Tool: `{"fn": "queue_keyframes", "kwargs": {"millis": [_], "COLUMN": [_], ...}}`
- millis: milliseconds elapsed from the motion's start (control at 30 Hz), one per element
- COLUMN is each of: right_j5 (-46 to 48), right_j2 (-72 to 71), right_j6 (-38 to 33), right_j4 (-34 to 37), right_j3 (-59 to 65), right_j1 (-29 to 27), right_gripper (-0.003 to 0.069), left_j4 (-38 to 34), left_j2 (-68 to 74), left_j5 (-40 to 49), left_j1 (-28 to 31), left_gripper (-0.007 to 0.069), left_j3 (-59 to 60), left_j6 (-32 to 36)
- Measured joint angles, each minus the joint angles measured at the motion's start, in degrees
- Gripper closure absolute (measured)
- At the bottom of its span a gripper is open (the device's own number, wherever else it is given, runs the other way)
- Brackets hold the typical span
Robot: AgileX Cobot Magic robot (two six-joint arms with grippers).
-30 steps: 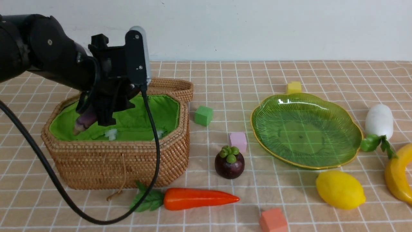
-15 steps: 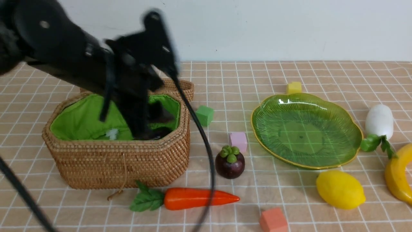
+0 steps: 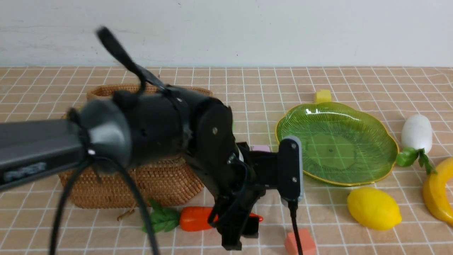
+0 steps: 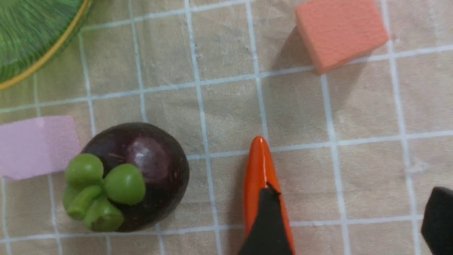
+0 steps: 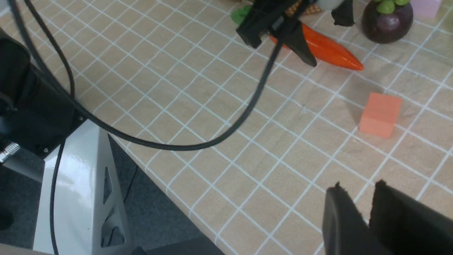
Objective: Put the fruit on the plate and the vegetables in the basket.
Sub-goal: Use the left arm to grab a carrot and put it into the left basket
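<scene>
Pale beige cloth (image 3: 247,81) with a white grid spreads out beneath a plain white wall (image 3: 283,32). We see the left arm (image 3: 159,131), bulky, black and blurred, stretched across from the left in front of a woven tan wicker basket (image 3: 166,184), hiding its inside. The left gripper (image 3: 242,235) hangs low over the near middle of the cloth with its jaws spread wide and nothing between them. In the wrist view one black finger (image 4: 267,223) overlaps the pointed tip of the glossy orange carrot (image 3: 194,217), though we cannot tell whether it touches. The carrot lies lengthwise just in front of the basket, green leaves to the left. Beside its tip sits the round dark-purple mangosteen (image 4: 141,166) with a lobed green cap, next to a matte pink foam cube (image 4: 35,145); a salmon-orange cube (image 3: 308,244) rests nearer, to the right. On the right, the shallow translucent green glass plate (image 3: 336,145), scalloped, ribbed and gold-rimmed, lies bare. The oval yellow lemon (image 3: 374,208) lies just near of it, the curved yellow banana (image 3: 437,193) at the right edge, and the smooth white radish (image 3: 417,132) with green leaves just right of the plate. A small yellow cube (image 3: 322,95) sits at the plate's far rim. The right gripper (image 5: 368,216) hovers over the cloth's near edge, its dark fingers (image 5: 339,226) drawn almost together, empty.
</scene>
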Motion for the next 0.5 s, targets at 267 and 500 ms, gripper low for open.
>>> {"fn": "queue_keyframes", "kwargs": {"millis": [267, 500], "right_j5": [0.2, 1.0], "right_j2": [0.0, 0.0], "right_j6": [0.0, 0.0], "right_j4": [0.0, 0.0], "right_j3": [0.0, 0.0], "right_j1": [0.0, 0.0], "right_gripper": [0.0501, 0.0501], "left_j4": [10.5, 15.1], "left_j2": [8.0, 9.2], "left_j5": [-3.5, -4.2], "left_j1": [0.1, 0.1], "left_gripper": [0.0092, 0.0238], "left_j3": [0.0, 0.0], "left_j6": [-7.4, -12.5]}}
